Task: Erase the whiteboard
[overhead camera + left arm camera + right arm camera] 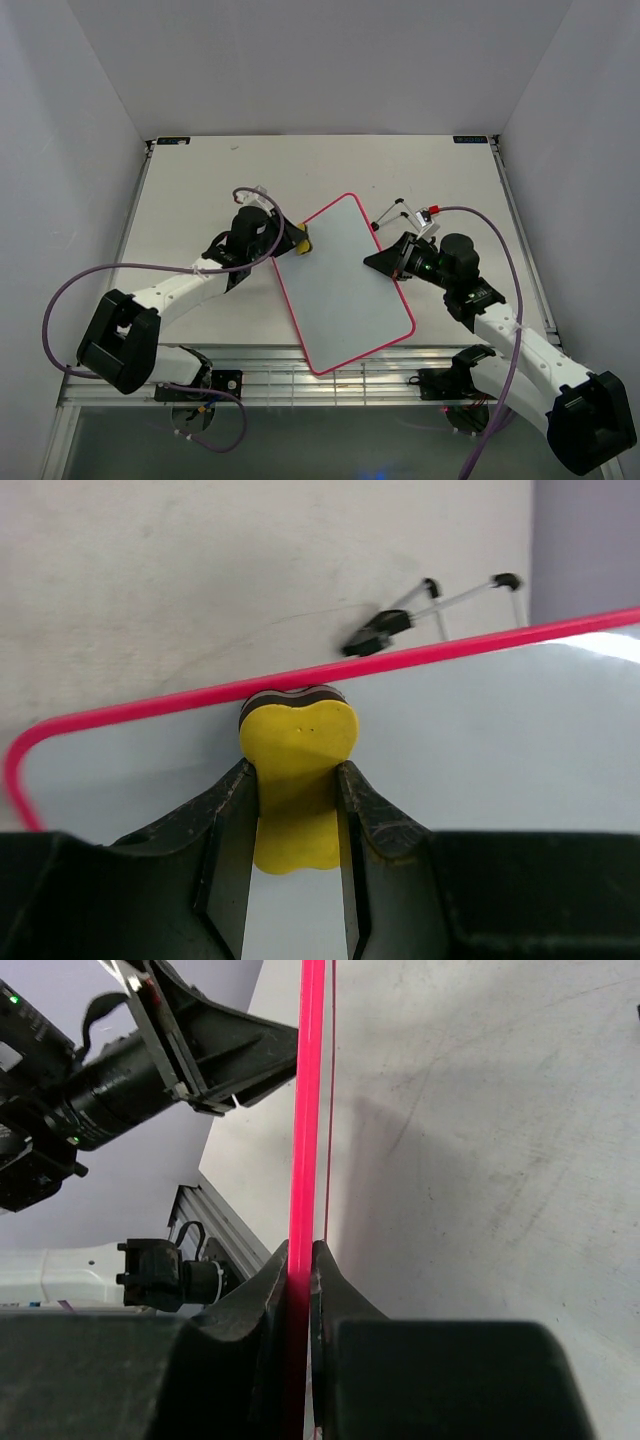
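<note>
The whiteboard (345, 285) lies tilted in the middle of the table, glossy white with a thin pink-red frame (400, 660). My left gripper (285, 243) is shut on a small yellow sponge (297, 770), whose dark underside rests on the board's surface close to its upper left edge. At the board's right edge my right gripper (392, 262) is shut on the frame (305, 1140), which shows edge-on between its fingers (272, 1280).
A small metal stand with black tips (392, 213) lies on the table just beyond the board's far corner, also in the left wrist view as a folded wire stand (420, 610). The red and white piece (432, 214) by it is part of my right arm. The table's near metal rail (330, 380) runs below the board.
</note>
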Action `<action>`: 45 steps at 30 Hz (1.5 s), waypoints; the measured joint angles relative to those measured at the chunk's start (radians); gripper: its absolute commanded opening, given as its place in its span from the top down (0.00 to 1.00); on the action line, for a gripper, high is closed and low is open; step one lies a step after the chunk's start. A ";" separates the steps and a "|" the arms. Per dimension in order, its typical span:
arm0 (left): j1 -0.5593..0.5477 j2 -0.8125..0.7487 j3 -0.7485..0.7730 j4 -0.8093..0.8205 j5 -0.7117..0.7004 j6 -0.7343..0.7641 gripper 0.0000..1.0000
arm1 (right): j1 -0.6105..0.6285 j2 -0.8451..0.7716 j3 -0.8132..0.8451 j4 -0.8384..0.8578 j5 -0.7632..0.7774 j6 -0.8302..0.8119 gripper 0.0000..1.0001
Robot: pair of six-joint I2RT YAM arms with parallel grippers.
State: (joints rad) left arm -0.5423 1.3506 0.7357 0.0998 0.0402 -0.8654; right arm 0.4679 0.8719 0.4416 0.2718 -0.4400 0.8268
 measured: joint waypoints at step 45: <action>0.008 -0.015 0.105 -0.166 0.055 -0.008 1.00 | -0.001 0.014 0.021 0.013 -0.038 -0.019 0.92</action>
State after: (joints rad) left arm -0.5343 1.3357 0.8406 -0.0666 0.0948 -0.8730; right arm 0.4667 0.8856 0.4622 0.2852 -0.4782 0.8078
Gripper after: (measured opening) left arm 0.430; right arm 0.121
